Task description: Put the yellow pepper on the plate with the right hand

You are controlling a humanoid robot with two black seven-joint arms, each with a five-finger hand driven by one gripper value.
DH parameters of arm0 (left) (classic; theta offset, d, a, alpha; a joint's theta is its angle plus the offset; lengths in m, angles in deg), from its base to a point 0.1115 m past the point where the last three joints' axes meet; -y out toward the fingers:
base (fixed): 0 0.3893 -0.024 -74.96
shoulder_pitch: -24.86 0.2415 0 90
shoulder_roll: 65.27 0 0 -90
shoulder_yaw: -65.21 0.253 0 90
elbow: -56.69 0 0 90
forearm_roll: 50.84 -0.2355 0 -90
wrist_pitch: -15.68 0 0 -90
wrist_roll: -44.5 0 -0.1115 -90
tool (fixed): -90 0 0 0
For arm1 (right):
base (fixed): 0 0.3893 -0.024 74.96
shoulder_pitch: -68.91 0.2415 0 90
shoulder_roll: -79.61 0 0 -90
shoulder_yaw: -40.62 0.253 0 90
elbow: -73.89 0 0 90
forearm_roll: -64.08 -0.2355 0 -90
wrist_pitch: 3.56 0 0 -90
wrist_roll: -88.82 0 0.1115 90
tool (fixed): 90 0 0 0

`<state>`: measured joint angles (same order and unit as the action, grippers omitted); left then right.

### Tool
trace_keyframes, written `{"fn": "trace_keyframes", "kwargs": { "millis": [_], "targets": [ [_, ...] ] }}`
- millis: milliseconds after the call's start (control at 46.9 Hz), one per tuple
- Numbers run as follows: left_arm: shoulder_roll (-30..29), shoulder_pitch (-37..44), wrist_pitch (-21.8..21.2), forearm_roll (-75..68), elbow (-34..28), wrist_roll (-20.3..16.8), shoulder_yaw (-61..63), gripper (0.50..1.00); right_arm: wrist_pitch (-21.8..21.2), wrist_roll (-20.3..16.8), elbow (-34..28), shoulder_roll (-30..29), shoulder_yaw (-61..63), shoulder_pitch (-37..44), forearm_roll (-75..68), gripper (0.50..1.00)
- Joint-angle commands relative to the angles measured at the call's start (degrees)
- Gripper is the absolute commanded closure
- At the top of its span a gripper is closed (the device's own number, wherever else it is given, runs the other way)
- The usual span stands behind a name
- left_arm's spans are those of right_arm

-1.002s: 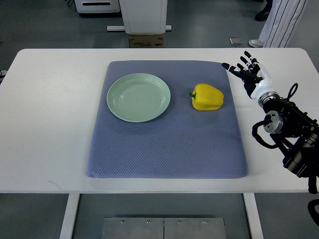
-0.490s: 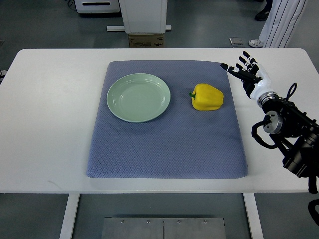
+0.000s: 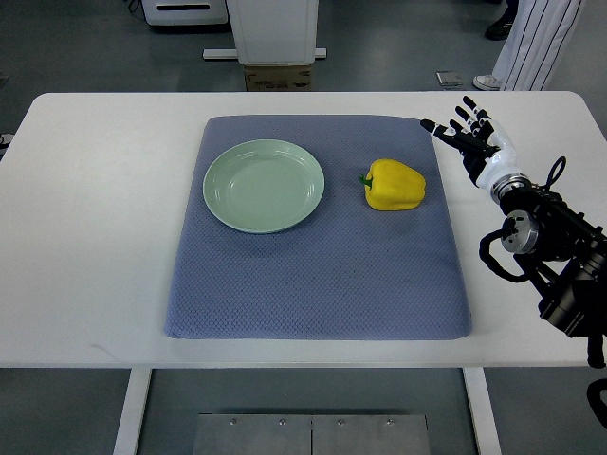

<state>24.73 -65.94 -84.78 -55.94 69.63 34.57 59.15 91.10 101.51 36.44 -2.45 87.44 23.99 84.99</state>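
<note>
Single top view; looks steeply down on table [image 3: 95,190].

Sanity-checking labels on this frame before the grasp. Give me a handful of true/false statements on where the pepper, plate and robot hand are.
1. The pepper lies on the mat, right of the plate. True.
2. The plate holds the pepper. False: the plate is bare, and the two are apart.
3. The right robot hand has its fingers spread and holds nothing. True.
4. The right robot hand is touching the pepper. False: it is over the table near the mat's far right corner, clear of the pepper.
5. The left robot hand is over the plate. False: no left arm is in view.
</note>
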Motion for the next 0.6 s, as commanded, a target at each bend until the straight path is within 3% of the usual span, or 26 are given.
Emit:
{"fn": "trace_keyframes", "kwargs": {
  "millis": [0,576],
  "targets": [
    [0.0,0.0,0.0,0.0,-0.02,0.0,0.0,0.5,0.0,0.05,0.09,0.05,0.02,0.0,0.0,0.5],
    [0.0,0.0,0.0,0.0,0.07,0.0,0.0,0.5,0.0,-0.03,-0.09,0.23,0.02,0.44,0.09,0.5]
  ]
}}
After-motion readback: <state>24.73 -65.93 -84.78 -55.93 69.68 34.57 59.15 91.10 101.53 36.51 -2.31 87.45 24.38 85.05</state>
